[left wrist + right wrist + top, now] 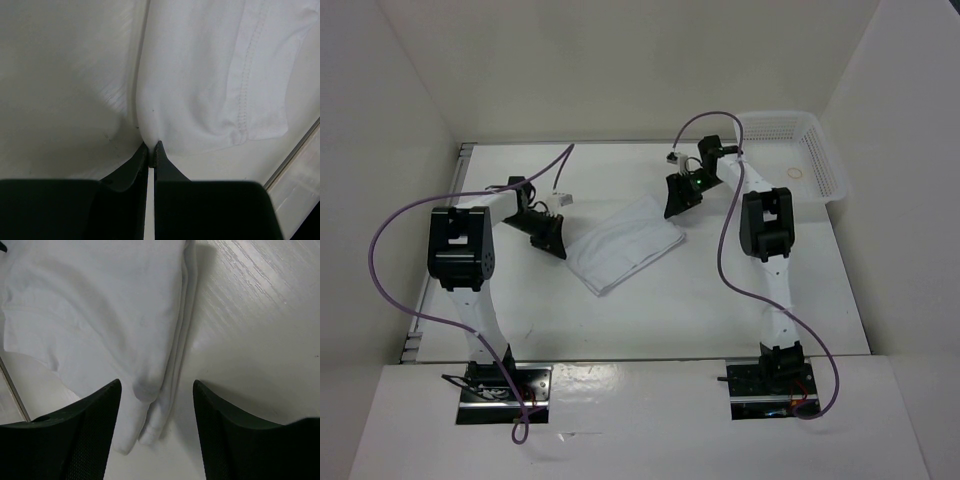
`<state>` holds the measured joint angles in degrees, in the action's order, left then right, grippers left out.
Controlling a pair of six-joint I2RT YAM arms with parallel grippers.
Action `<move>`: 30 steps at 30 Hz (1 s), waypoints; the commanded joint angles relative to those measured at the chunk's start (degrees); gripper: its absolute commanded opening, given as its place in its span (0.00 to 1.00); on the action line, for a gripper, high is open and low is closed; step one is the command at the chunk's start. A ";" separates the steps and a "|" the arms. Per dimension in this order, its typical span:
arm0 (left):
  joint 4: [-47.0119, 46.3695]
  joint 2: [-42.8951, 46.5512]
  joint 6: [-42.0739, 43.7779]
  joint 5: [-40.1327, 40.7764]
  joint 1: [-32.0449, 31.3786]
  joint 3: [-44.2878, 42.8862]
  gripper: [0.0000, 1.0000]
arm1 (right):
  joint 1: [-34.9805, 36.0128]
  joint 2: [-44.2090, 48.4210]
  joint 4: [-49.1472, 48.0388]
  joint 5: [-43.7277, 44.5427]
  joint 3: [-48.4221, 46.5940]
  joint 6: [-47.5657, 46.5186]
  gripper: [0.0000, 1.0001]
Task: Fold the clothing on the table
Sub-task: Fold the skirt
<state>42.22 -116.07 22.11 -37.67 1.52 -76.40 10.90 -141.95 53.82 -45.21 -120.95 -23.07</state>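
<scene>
The clothing (625,245) is a white garment lying folded into a slanted rectangle in the middle of the table (720,300). My left gripper (552,240) is at its left edge. In the left wrist view the left gripper (151,145) is shut, pinching a small tuck of the clothing (200,75) at its edge. My right gripper (678,200) is at the garment's far right corner. In the right wrist view the right gripper (157,385) stands open, and layered corner folds of the clothing (150,410) lie between its fingers without touching them.
A white mesh basket (825,150) stands at the back right corner with a small ring (794,173) inside. White walls enclose the table on three sides. Purple cables loop from both arms. A metal strip (295,155) runs along the table edge.
</scene>
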 commanded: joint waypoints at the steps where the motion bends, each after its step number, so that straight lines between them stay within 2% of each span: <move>1: -1.08 -2.41 0.92 2.87 -1.08 -0.59 0.01 | 1.67 -2.37 2.69 -0.49 -1.49 -1.01 0.64; 8: -0.56 -2.93 0.92 2.87 -1.61 -0.59 0.01 | 2.73 -4.91 3.22 -0.49 -2.01 -1.54 0.54; 20: -0.03 -2.93 1.44 2.87 -1.61 -0.59 0.01 | 2.73 -6.76 4.27 0.12 -3.07 -2.07 0.45; 23: -0.03 -2.93 1.45 2.87 -1.61 -0.59 0.01 | 2.73 -7.29 4.27 1.17 -3.07 -2.07 0.37; 30: -0.03 -2.93 1.45 2.87 -1.61 -0.59 0.01 | 2.20 -7.29 3.22 4.42 -3.07 0.56 0.04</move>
<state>42.44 -116.18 22.17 -37.30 0.56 -76.77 12.73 -146.15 55.79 -47.59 -123.76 -22.52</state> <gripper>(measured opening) 0.065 0.071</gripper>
